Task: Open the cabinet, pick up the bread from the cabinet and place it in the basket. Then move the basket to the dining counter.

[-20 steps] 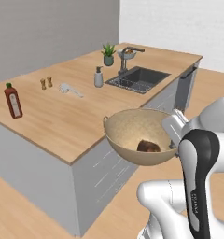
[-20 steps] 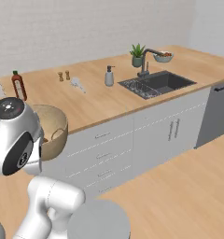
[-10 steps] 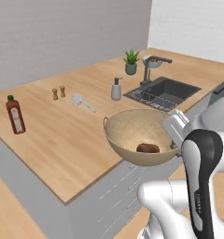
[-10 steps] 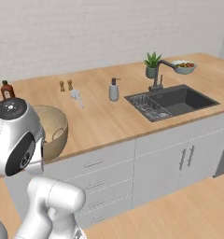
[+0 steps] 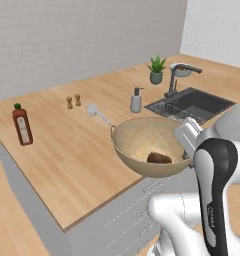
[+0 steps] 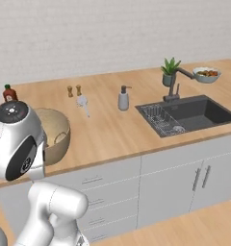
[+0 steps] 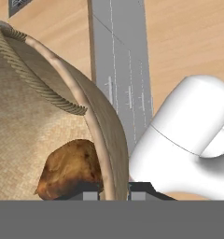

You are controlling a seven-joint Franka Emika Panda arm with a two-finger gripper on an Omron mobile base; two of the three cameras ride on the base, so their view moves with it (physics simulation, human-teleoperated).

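Note:
The tan basket hangs just above the near edge of the light-wood dining counter, and the dark brown bread lies inside it. My gripper is shut on the basket's right rim. In the hand view my gripper straddles the woven rim of the basket, one fingertip inside and one outside, with the bread right beside the inner one. From the right base view the basket sits partly behind my arm. The cabinet is out of view.
A dark sink with a metal faucet lies to the right. On the counter stand a soap dispenser, two small shakers, a red bottle and a potted plant. Grey drawers front the counter.
The whole picture has shifted as the base drove, so the counter now faces me more squarely and closer. The basket with the bread stays in the same grip.

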